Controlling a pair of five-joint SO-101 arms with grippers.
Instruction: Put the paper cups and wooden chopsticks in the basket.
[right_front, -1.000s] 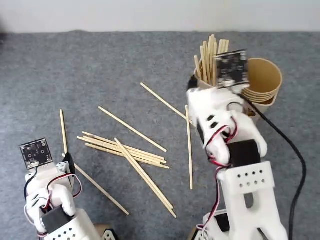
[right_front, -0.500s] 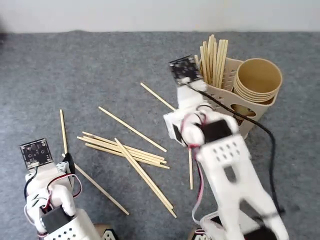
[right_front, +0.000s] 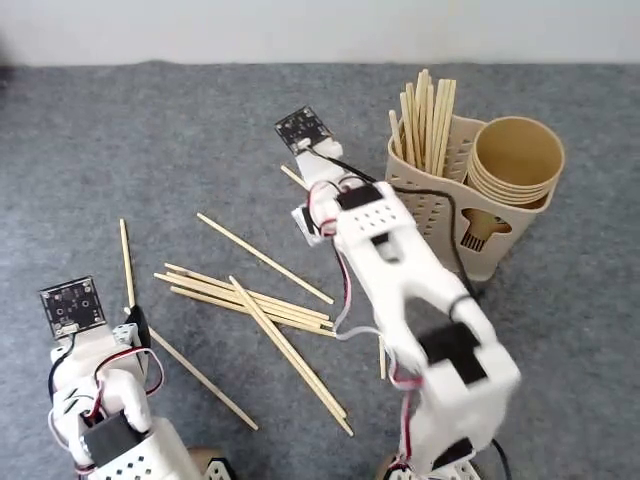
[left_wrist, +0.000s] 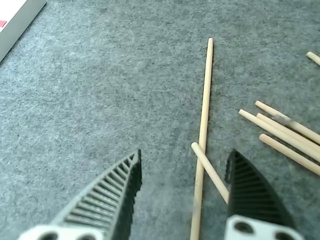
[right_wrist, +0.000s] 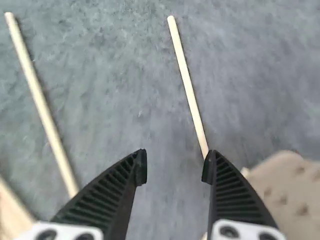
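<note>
Nearest you, the left gripper (left_wrist: 185, 155) is hanging wide open just above the grey mat (left_wrist: 90, 90), gripping nothing; one long chopstick (left_wrist: 202, 115) is lying between its jaws with a second stick (left_wrist: 210, 170) lying against it, so closing there is risking a two-stick grab that splays or drops on the lift. Beyond it, the loose pile (right_front: 250, 300) of chopsticks is waiting in the middle of the mat. Further out, the right gripper (right_wrist: 175, 155) is hovering with its jaws partly open and empty, and the single chopstick (right_wrist: 187, 85) you are probably lining up on is running to the tip of one finger (right_wrist: 222, 195) rather than sitting between the two; squeezing now is likely pushing it aside or pinching only its end, letting it swing. At the far side the basket (right_front: 440, 215) is standing just beside that arm, already holding the paper cups (right_front: 518, 155) and a bundle of chopsticks (right_front: 425, 115), and a wide swing is risking knocking it over
</note>
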